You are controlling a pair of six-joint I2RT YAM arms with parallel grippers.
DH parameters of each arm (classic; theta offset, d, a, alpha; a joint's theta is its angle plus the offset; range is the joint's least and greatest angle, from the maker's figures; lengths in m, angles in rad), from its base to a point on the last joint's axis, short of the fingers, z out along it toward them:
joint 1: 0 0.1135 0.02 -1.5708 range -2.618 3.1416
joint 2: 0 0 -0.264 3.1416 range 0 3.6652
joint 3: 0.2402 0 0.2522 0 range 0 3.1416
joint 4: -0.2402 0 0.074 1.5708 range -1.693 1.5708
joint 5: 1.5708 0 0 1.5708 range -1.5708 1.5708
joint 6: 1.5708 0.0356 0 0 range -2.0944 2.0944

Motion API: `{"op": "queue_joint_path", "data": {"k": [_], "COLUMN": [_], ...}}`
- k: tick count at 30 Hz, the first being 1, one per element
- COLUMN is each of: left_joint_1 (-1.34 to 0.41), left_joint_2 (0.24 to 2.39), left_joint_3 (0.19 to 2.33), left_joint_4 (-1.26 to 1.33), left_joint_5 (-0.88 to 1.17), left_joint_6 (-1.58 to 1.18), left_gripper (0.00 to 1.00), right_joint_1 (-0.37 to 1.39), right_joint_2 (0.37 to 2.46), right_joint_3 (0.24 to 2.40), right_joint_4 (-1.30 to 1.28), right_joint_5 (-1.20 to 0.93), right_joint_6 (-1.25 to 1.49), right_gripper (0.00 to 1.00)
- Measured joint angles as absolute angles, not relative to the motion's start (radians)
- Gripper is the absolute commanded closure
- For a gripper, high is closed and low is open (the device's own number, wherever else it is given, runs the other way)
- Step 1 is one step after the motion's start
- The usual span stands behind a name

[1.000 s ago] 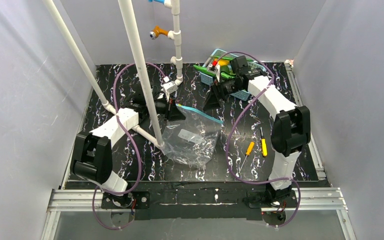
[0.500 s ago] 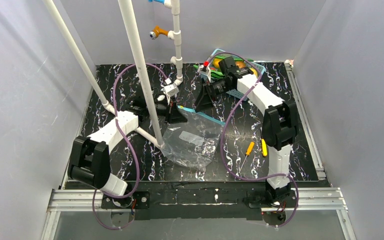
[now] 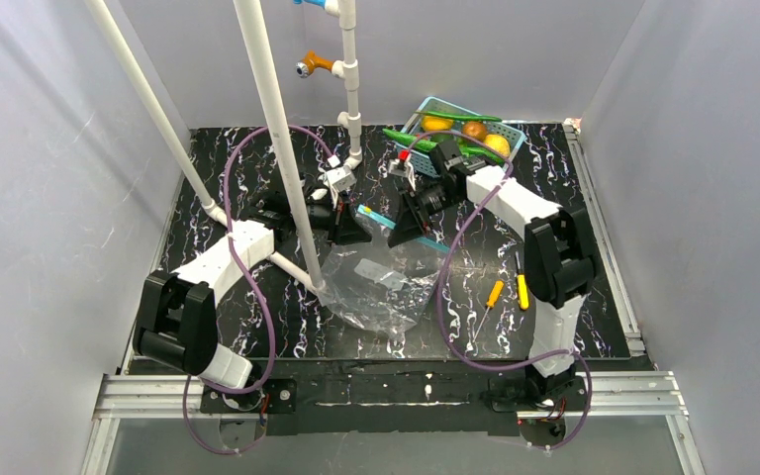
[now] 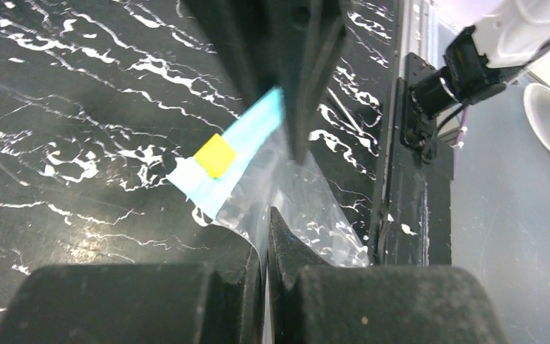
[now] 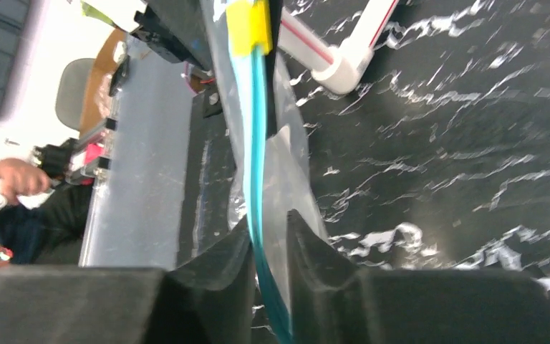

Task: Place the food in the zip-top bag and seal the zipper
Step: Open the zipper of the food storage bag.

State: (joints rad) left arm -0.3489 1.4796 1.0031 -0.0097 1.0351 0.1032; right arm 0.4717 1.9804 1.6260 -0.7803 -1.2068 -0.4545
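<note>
While the left end effector (image 4: 266, 218) pinches the clear crinkly zip-top bag (image 3: 376, 287), the right end effector (image 5: 268, 223) nips its teal-blue zipper strip (image 5: 256, 129).

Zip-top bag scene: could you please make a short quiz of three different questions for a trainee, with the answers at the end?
1. True or false: the food is already inside the bag.
2. What passes between the fingers of the right claw? A) a screwdriver B) the zipper C) a cable
3. Fill in: the left claw is shut on the ___.
Key: 1 false, the food lies in the basket; 2 B; 3 bag.
</note>
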Motion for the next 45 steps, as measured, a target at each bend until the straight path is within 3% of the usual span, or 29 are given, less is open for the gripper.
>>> {"op": "queue_joint_path", "data": {"k": [1,2,4,5,7,9,17,24,29,37,45], "left_joint_1": [-0.349,-0.349,-0.352,-0.353,-0.354,-0.354,-0.302,-0.132,-0.057,-0.047,-0.049], "left_joint_2": [1.48,1.48,1.48,1.48,1.48,1.48,1.459,1.472,1.569,1.631,1.639], "left_joint_3": [1.003,1.003,1.003,1.003,1.006,1.013,1.051,1.106,1.152,1.04,0.941], "left_joint_4": [-0.009,-0.011,-0.024,-0.025,-0.029,-0.039,-0.106,-0.147,-0.099,0.239,0.577], "left_joint_5": [1.029,1.013,0.957,0.944,0.875,0.788,0.498,0.393,0.545,0.811,0.903], "left_joint_6": [0.103,0.098,0.081,0.079,0.056,0.029,-0.098,-0.268,-0.412,-0.674,-0.876], "left_gripper": [1.0,0.94,0.66,0.57,0.43,0.35,0.24,0.28,0.29,0.27,0.23], "right_joint_1": [0.471,0.471,0.469,0.468,0.466,0.463,0.463,0.507,0.617,0.743,0.778], "right_joint_2": [1.956,1.924,1.817,1.789,1.715,1.656,1.554,1.581,1.713,1.951,1.99], "right_joint_3": [1.582,1.533,1.397,1.373,1.314,1.297,1.298,1.369,1.516,1.659,1.645], "right_joint_4": [-0.76,-0.731,-0.598,-0.571,-0.468,-0.397,-0.25,-0.218,-0.115,-0.05,-0.056], "right_joint_5": [-1.204,-1.2,-1.168,-1.155,-1.084,-0.974,-0.421,-0.08,-0.053,-0.108,-0.138], "right_joint_6": [-0.439,-0.415,-0.311,-0.283,-0.18,-0.078,0.151,0.195,0.161,0.126,0.131], "right_gripper": [0.9,0.98,0.99,0.99,0.99,0.99,0.99,0.99,0.99,0.99,0.99]}}
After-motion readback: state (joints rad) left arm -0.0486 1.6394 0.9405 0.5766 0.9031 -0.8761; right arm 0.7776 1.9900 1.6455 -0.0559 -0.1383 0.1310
